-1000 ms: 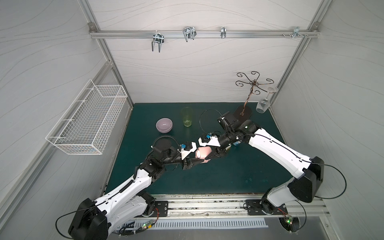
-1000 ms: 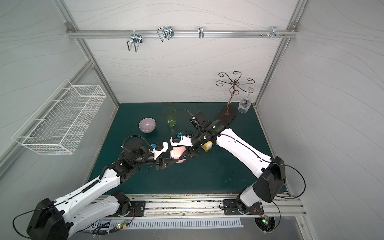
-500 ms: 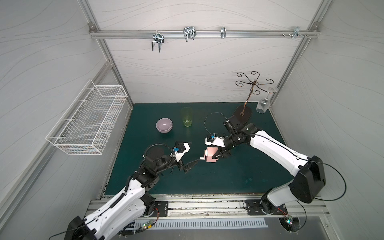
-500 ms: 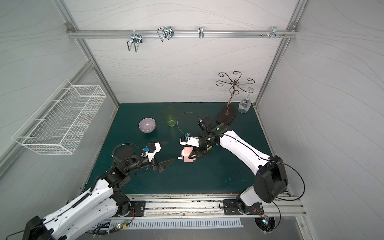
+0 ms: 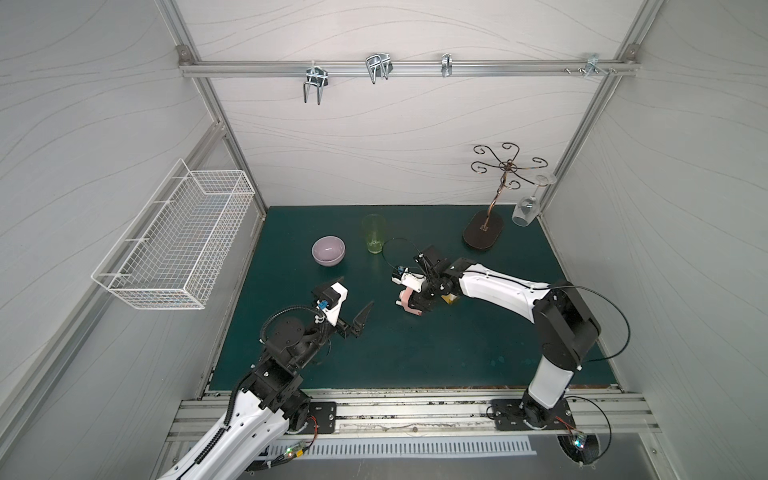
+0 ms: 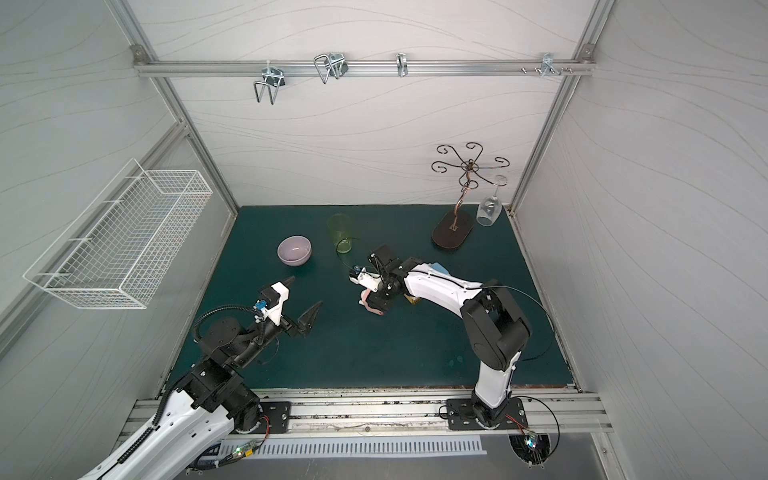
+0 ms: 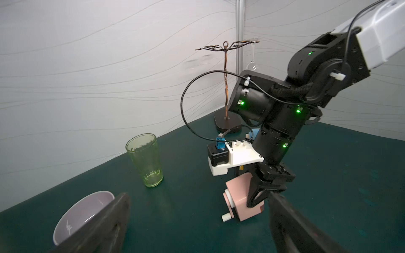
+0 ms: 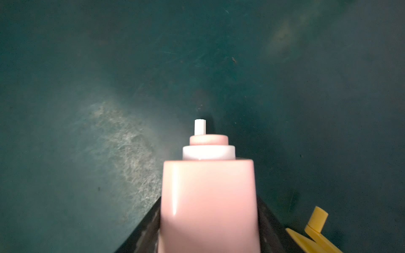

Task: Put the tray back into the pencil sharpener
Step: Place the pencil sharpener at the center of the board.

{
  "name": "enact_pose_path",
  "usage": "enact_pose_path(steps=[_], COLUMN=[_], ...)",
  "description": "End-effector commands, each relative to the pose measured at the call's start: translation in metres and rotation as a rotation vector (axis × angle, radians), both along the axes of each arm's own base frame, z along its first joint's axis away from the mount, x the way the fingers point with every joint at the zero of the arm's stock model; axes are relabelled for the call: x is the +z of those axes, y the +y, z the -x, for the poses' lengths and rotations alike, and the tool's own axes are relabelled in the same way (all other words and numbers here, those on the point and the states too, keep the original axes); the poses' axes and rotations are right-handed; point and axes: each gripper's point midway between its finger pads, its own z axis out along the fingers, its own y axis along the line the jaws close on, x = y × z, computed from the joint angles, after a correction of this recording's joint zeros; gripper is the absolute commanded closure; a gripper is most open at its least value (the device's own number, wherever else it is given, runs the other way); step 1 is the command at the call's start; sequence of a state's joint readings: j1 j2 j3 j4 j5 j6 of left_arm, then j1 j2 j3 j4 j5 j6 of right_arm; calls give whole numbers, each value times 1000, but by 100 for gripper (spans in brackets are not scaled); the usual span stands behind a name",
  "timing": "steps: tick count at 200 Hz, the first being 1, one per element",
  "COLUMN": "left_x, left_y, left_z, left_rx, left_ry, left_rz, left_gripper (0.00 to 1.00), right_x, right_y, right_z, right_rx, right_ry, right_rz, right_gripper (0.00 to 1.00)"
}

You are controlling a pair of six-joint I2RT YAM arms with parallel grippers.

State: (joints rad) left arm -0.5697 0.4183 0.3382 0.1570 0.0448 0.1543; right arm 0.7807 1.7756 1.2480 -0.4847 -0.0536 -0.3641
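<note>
Just beside pink sharpener [image 8: 208,197], yellow plastic piece [image 8: 316,221].

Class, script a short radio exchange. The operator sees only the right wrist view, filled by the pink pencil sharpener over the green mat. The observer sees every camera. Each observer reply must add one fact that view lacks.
Operator: My right gripper holds the pencil sharpener. Is the left gripper holding anything?
Observer: No. In a top view it is wide open and empty, a short way from the sharpener.
Operator: What else stands near it?
Observer: A green cup, upright, with a lilac bowl beside it, the two apart.
</note>
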Motion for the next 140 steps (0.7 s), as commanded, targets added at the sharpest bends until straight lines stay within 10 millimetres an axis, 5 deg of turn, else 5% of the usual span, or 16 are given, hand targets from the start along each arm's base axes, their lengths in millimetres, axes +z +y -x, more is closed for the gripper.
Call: enact_pose_path(steps=[1, 32, 78, 116, 140], left_x=[14, 13, 7, 7, 0], left_y=[13, 16, 20, 23, 31], left_z=[-4, -4, -6, -11, -20], left_rx=[75, 89, 114, 150, 214], left_ry=[-12, -10, 5, -4, 28], left_rz=[64, 63, 70, 65, 81], left_gripper=[0, 0, 0, 0, 0], right_x=[2, -5, 8, 42, 88], right_y=[4, 3, 2, 4, -5], right_z=[-18, -12, -9, -9, -14], right_rx=[-156, -152, -136, -123, -147], right_ry=[-26, -5, -22, -47, -106], right_rz=[-34, -25, -49, -102, -174], right_gripper=[90, 75, 28, 10, 1])
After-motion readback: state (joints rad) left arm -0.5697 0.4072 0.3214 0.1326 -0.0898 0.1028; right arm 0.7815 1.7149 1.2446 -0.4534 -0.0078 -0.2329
